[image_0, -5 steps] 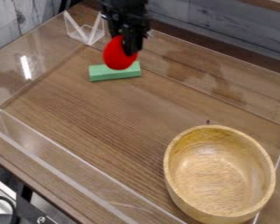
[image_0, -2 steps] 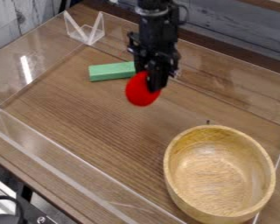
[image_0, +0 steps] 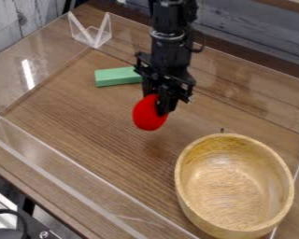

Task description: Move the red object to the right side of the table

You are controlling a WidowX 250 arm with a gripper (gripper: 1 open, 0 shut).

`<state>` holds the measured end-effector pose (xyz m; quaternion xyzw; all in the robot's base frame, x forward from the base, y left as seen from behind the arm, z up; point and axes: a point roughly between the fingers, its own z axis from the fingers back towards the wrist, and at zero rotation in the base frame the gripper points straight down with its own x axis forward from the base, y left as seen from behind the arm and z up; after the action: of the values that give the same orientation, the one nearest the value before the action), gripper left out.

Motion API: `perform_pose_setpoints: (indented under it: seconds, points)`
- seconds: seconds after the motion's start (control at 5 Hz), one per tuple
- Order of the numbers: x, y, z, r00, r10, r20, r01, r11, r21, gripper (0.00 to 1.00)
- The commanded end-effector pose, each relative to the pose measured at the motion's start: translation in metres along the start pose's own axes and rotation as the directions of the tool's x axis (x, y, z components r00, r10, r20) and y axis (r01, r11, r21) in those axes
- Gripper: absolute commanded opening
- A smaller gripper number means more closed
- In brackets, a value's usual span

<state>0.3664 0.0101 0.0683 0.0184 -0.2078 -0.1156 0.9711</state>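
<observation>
A round wooden bowl [image_0: 234, 183] is seen at the lower right of the tabletop [image_0: 90, 131]. Near the frame's centre, the red object [image_0: 149, 113] is gripped by the partly closed hand [image_0: 163, 101], just above the wood. A green block [image_0: 116, 77] is seen farther back, upper left.

No readable text, labels, brands or numbers anywhere.
</observation>
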Motion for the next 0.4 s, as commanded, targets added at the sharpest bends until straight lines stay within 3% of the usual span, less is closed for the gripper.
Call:
perform_pose_setpoints:
  seconds: [0.0,0.2]
  points:
    - [0.0100,0.0027,0.0115,0.997,0.006,0.079,-0.008,1.000,0.020,0.00]
    - [0.0118,0.0038,0.0167,0.993,0.014,0.114,-0.017,1.000,0.023,0.00]
